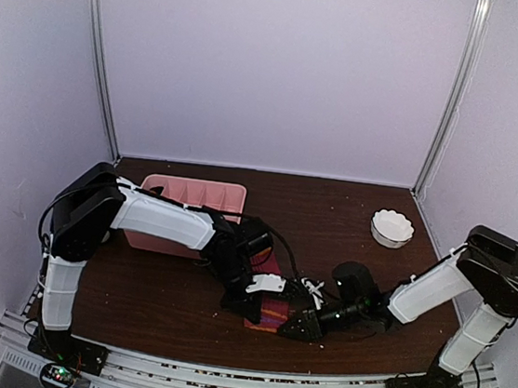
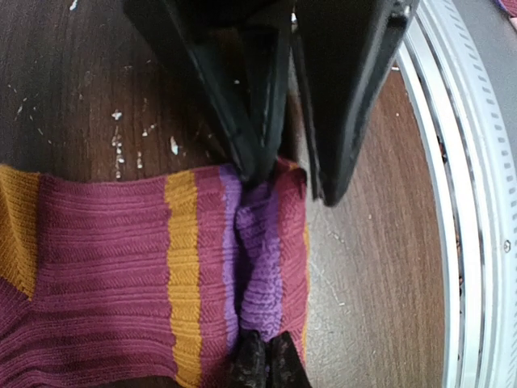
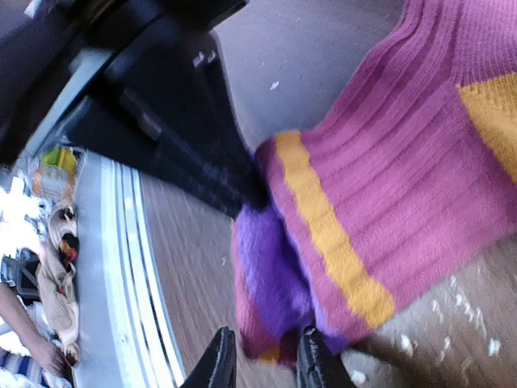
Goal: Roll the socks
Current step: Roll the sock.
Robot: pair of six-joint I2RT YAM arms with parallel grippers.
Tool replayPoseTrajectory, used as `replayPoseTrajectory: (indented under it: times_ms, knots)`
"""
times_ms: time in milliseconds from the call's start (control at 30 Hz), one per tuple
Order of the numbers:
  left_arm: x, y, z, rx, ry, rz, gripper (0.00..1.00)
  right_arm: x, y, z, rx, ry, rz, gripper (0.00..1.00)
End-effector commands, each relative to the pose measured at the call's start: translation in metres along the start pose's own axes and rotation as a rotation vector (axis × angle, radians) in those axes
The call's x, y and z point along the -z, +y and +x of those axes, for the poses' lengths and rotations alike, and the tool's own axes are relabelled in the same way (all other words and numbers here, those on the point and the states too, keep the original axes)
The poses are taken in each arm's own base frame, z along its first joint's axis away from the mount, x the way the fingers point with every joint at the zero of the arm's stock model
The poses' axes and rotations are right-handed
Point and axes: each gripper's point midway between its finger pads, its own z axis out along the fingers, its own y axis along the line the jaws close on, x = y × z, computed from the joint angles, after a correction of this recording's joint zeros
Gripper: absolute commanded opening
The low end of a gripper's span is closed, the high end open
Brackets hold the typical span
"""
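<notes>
Pale walls (image 1: 274, 65) box in three sides of a dark wood worktop (image 1: 350, 214) with white crumbs scattered on it. A metal rail (image 1: 247, 380) runs along the near edge. The pink tray (image 1: 194, 189) sits at the back left, near the rear wall. The white bowl (image 1: 392, 228) sits back right, well apart from everything else. The socks (image 1: 269, 312) lie flat at front centre, near the rail and in front of the tray's right corner. They are striped dark red, orange and purple.

The left pincer (image 2: 291, 186) comes down on the purple end band. Its tips are closed tight, nipping the sock's outer edge where the fabric bunches into a fold. The right pincer (image 3: 266, 364) meets that same end from the other side. It is a little way open, with the purple corner lying between its tips. Whether it grips is hard to tell.

The two pincers sit just beside each other, crowded at that one edge. A broad strip of bare wood lies between the socks and the bowl, with more along the back.
</notes>
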Motion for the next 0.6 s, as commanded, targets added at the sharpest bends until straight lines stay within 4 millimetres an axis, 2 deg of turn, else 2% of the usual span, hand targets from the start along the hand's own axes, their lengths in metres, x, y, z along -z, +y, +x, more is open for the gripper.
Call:
replayPoseTrajectory:
  times_ms: [0,100,200,233,267,300,467,500,567]
  knots:
    - [-0.003,-0.004,0.028,0.054,0.092,0.011,0.01,0.019,-0.045,0.032,-0.047,0.061,0.25,0.29]
    - [0.002,-0.007,0.026,0.042,0.089,0.007,0.01,0.032,-0.048,0.011,-0.018,-0.027,0.294,0.29]
    - [0.004,-0.01,0.026,0.03,0.1,0.009,0.01,0.047,-0.041,-0.02,0.051,-0.126,0.326,0.3]
    - [0.004,-0.011,0.026,0.026,0.106,0.011,0.01,0.052,-0.034,-0.032,0.084,-0.167,0.325,0.67]
    - [0.004,-0.012,0.026,0.024,0.109,0.014,0.01,0.057,-0.029,-0.04,0.115,-0.197,0.327,0.96]
    - [0.004,-0.013,0.026,0.023,0.108,0.016,0.01,0.062,-0.026,-0.046,0.14,-0.226,0.338,1.0]
    - [-0.002,-0.015,0.026,0.044,0.101,0.044,0.01,0.098,-0.02,-0.061,0.204,-0.435,0.403,1.0]
    - [-0.003,-0.015,0.025,0.052,0.1,0.052,0.01,0.108,-0.019,-0.064,0.201,-0.49,0.418,1.0]
    - [-0.006,-0.016,0.025,0.081,0.098,0.089,0.01,0.131,-0.029,-0.068,0.084,-0.631,0.472,1.0]
